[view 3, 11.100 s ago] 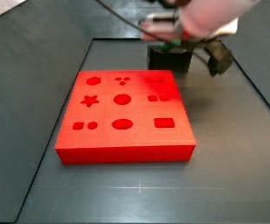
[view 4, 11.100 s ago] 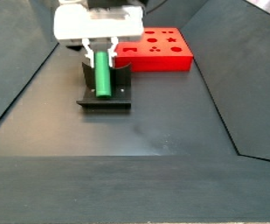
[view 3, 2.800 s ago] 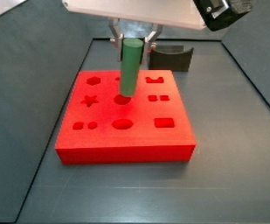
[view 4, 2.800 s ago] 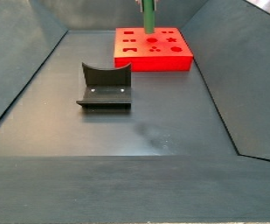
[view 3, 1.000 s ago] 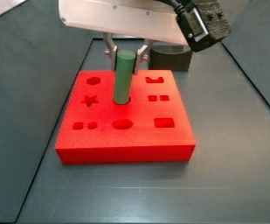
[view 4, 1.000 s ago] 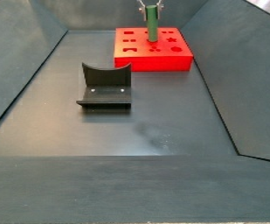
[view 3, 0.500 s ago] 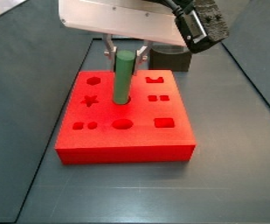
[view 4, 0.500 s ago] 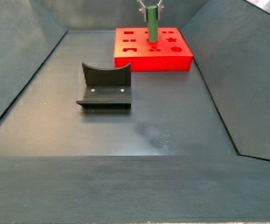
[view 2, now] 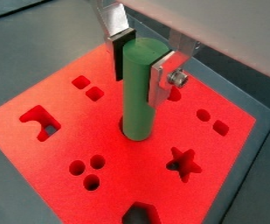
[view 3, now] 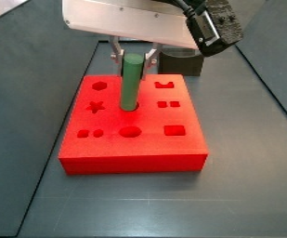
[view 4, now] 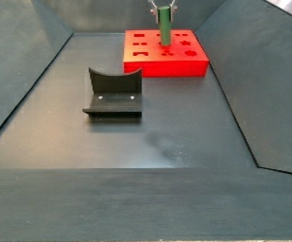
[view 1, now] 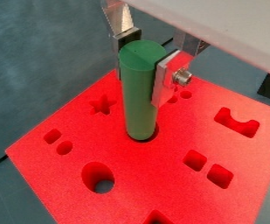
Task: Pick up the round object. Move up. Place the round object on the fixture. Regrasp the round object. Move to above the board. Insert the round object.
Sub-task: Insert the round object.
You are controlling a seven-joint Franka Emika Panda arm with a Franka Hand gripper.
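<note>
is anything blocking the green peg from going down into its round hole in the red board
Nothing visible blocks it. The gripper holds the round object upright over the board, and the peg's lower end is still just above a round recess. The neighbouring recesses look empty, and the fixture stands apart on the floor.

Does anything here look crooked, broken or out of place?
Nothing stands out. The green peg stands upright with its lower end just over a round hole of the red board, gripped near its top by the claw. The dark fixture sits empty on the floor, apart from the board.

The gripper (view 1: 148,63) holds the round object (view 1: 140,92) upright just over the board's (view 1: 125,184) round recess
</note>
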